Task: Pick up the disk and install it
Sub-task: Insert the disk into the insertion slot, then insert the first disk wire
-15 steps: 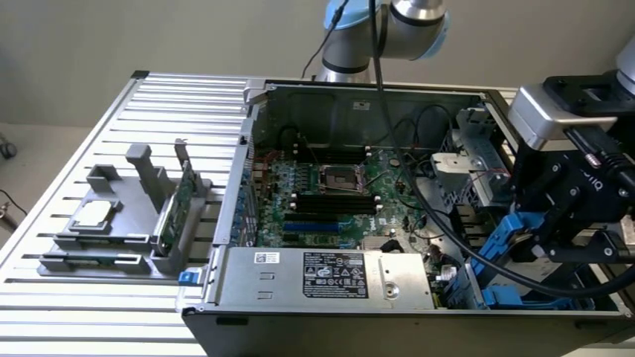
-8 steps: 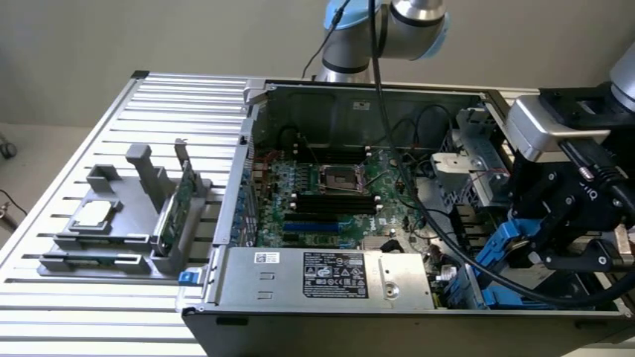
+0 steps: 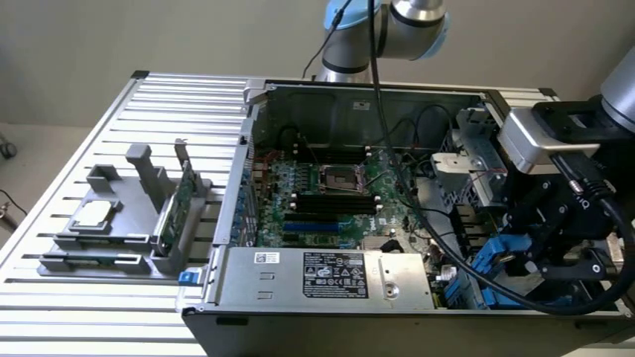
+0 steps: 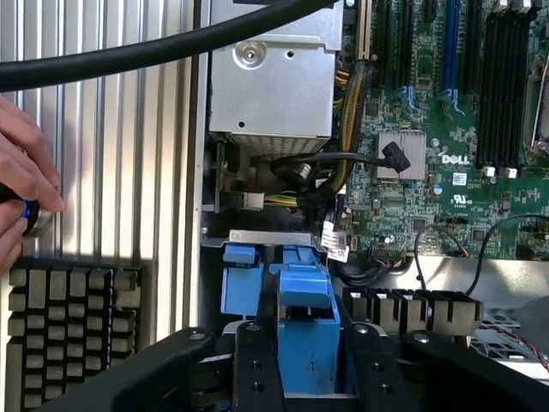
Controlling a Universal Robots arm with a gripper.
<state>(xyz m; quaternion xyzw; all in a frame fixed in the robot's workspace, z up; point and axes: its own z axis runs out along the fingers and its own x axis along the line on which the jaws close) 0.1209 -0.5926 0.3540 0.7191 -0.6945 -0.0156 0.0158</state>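
The end effector (image 4: 309,335) is matte black, and its two flat, screw-studded fingers (image 4: 257,360) pinch the blue plastic carrier of the disk (image 4: 302,296) from both sides. The disk stands on edge in the drive bay at the corner of the open computer case (image 3: 260,97). Its moulded blue frame shows, and its grey metal body shows too. A second blue plastic piece (image 4: 240,287) sits just beside it. In the exterior view the end effector (image 3: 551,245) hangs over the case's right end, with the disk's blue carrier (image 3: 493,262) under it.

Inside the case lie one green motherboard (image 3: 328,186) and one boxy, silver sheet-metal power supply (image 3: 328,277) with a printed label. A thick, glossy black cable (image 4: 171,47) arcs across the wrist view.

The desk (image 3: 149,111) is ribbed aluminium, made of long parallel slats. On it, at the exterior view's left, a grey plastic fixture (image 3: 109,230) carries one small square silver chip (image 3: 94,216) and one thin green circuit card (image 3: 178,216) standing on edge. In the wrist view one person's hand (image 4: 21,197) rests on the slats, touching a small round black object.
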